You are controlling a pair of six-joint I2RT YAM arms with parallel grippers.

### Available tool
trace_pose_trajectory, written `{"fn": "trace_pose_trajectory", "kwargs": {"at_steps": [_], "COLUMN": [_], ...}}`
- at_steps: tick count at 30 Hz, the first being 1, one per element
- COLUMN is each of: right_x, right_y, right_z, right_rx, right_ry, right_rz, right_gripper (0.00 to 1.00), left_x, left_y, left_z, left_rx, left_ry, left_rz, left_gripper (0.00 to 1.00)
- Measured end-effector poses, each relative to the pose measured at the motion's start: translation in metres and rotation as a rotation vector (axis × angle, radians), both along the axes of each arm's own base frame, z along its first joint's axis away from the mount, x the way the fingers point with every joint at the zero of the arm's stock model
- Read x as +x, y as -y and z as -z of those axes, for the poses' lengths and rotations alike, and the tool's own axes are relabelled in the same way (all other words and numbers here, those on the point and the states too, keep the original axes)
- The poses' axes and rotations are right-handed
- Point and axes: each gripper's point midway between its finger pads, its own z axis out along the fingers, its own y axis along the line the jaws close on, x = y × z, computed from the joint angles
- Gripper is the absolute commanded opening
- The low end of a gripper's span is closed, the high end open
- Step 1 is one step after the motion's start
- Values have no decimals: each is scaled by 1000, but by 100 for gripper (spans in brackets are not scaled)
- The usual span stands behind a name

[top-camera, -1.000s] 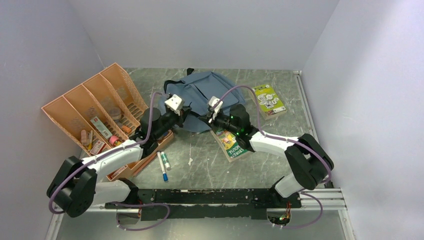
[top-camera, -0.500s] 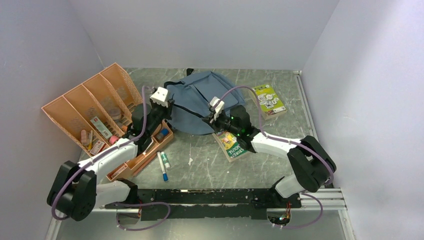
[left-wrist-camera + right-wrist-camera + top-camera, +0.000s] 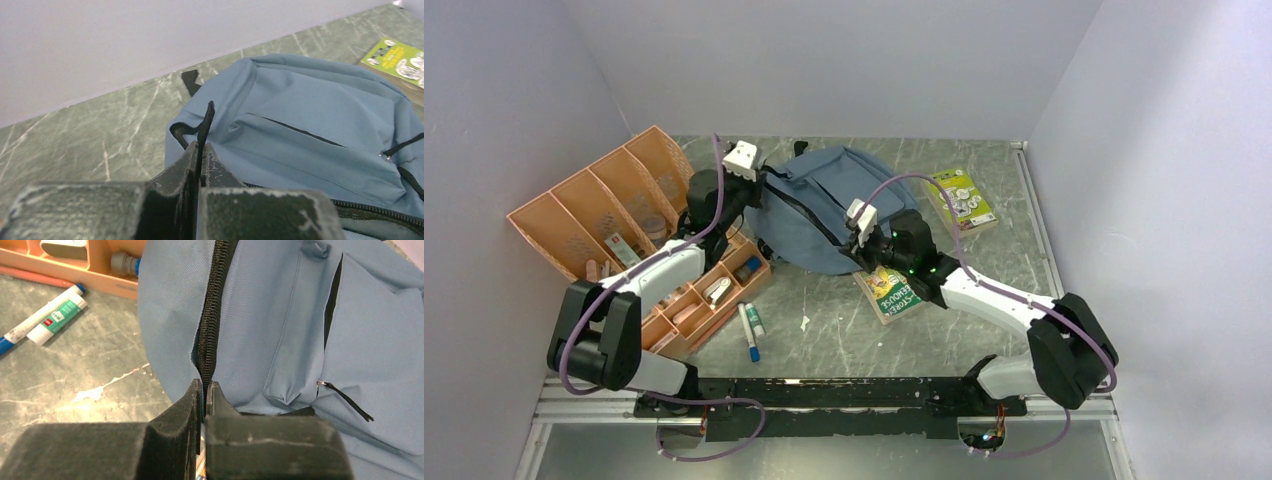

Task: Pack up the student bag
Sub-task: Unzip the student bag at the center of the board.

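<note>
The student bag (image 3: 824, 200) is a grey-blue backpack lying at the middle back of the table, with its black zip line running across it. My left gripper (image 3: 759, 187) is at the bag's left end, shut on a thin black strap (image 3: 206, 120) that stands up between the fingers (image 3: 200, 148). My right gripper (image 3: 856, 243) is at the bag's near edge, shut on the black zipper trim (image 3: 212, 315). That trim runs straight away from the jaws over the blue fabric (image 3: 280, 315). The front pocket (image 3: 320, 155) faces up.
An orange compartment tray (image 3: 574, 215) with small items stands at the left. A blue marker (image 3: 751, 340) and a glue stick (image 3: 755, 320) lie in front of it. One green book (image 3: 892, 290) lies under my right arm, and another (image 3: 962, 198) lies at the back right.
My left gripper has swung back and to the left, drawing the strap and the bag's left end with it. The bag is stretched longer. My right gripper has stayed shut on the zipper trim.
</note>
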Motion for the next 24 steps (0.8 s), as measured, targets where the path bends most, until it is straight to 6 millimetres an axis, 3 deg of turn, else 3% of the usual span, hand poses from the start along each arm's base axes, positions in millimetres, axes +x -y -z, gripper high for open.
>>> {"fn": "trace_pose_trajectory", "kwargs": {"at_steps": [3,6,10,17,20,24], "right_x": [-4,-8,-4,19,22,22], "right_y": [3,5,0,-25,-40,-57], "right_z": [2,0,-19,-85,-94,-90], "right_rx": [-18,-9,40,191,234,276], "right_ry": [-18,-43,-50,-37,-86,-177], "right_rz": [-6,2,24,45,22,-15], "right_gripper": [26,34,39,43,48,49], "left_x": [-2,-7,-20,-46,-51,-54], "left_y": [12,24,31,35,36,39], "left_z": [0,-8,-10,-19,-25,-27], "left_rx": [2,-13,-26,-44,-55,-66], "left_ry": [10,47,75,100,110,109], "left_rz": [87,167,239,300,318,336], "left_gripper": [5,5,5,5,5,5]}}
